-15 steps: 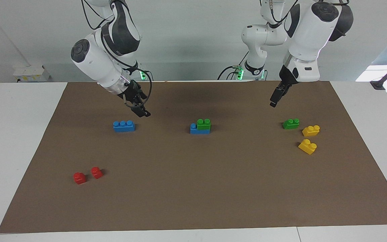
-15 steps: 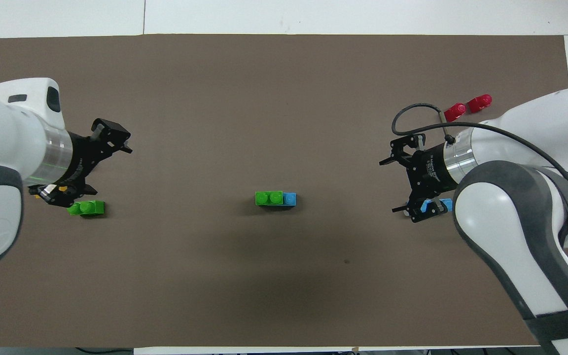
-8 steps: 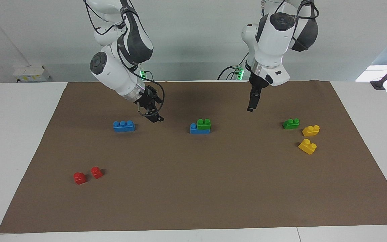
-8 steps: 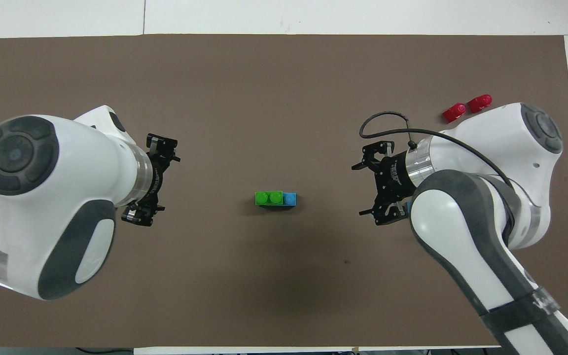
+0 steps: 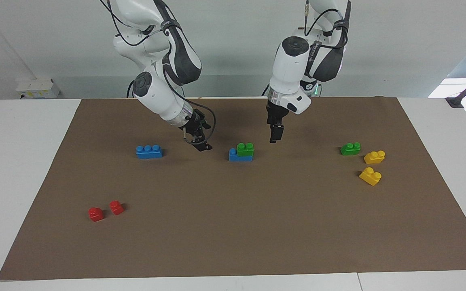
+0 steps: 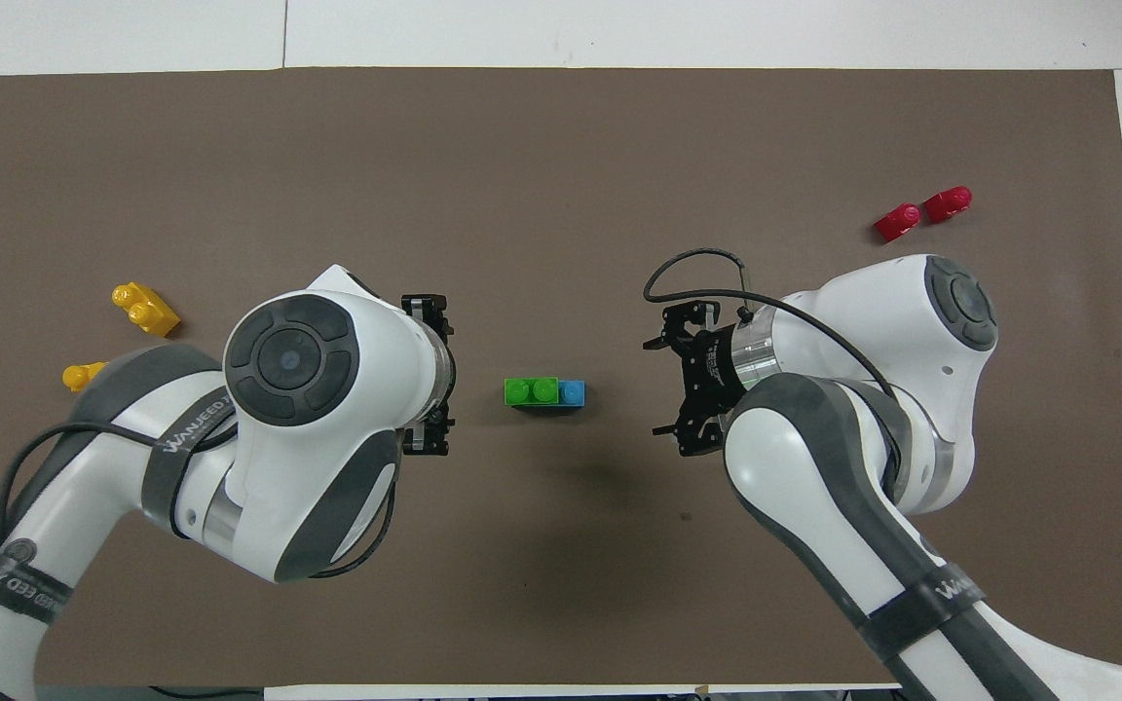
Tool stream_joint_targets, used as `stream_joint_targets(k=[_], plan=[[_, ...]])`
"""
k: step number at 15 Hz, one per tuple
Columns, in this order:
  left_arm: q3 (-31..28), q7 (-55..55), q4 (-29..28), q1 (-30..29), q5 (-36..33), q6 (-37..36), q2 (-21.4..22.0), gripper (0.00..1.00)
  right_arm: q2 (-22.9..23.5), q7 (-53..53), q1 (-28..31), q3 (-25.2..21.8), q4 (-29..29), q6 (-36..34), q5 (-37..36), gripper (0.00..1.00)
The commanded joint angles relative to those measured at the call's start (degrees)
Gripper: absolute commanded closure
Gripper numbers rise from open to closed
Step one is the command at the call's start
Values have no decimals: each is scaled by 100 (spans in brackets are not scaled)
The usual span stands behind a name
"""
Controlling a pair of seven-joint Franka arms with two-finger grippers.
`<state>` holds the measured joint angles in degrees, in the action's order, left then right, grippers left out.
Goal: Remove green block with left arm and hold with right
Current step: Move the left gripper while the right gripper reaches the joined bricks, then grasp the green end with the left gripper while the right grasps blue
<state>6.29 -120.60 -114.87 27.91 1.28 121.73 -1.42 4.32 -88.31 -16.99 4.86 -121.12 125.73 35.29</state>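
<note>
Hovering over the brown mat, toward the table edge where the robots stand, both grippers are flanking the stack you are working on. You are holding the left gripper with its fingers spread wide and nothing between them, over bare mat between the stack and the loose green brick. The right gripper is likewise gaping and empty, over bare mat between the stack and the lone blue brick.

The green block is sitting midway along the table, pressed onto the blue base brick, covering the part toward the left arm's end and leaving one blue stud bare.

You are best bringing the right gripper down first onto the blue base, pinching it low and toward its bare stud, so it is not blocking the green. Then be lowering the left gripper squarely over the green block's two long faces, and be pulling straight up rather than twisting.

Farther out, the yellow bricks are lying toward the left arm's end, and the red pieces toward the corner at the right arm's end; neither is mattering here.
</note>
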Motion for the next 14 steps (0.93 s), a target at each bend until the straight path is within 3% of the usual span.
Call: stream_joint_targets(k=[1, 14], plan=[[-93, -472, 17, 206, 65, 316, -279, 0, 51, -20, -120, -3, -140, 328, 293, 0], [-110, -1282, 44, 583, 12, 1028, -992, 0, 244, -29, -700, -3, -439, 1410, 759, 0]])
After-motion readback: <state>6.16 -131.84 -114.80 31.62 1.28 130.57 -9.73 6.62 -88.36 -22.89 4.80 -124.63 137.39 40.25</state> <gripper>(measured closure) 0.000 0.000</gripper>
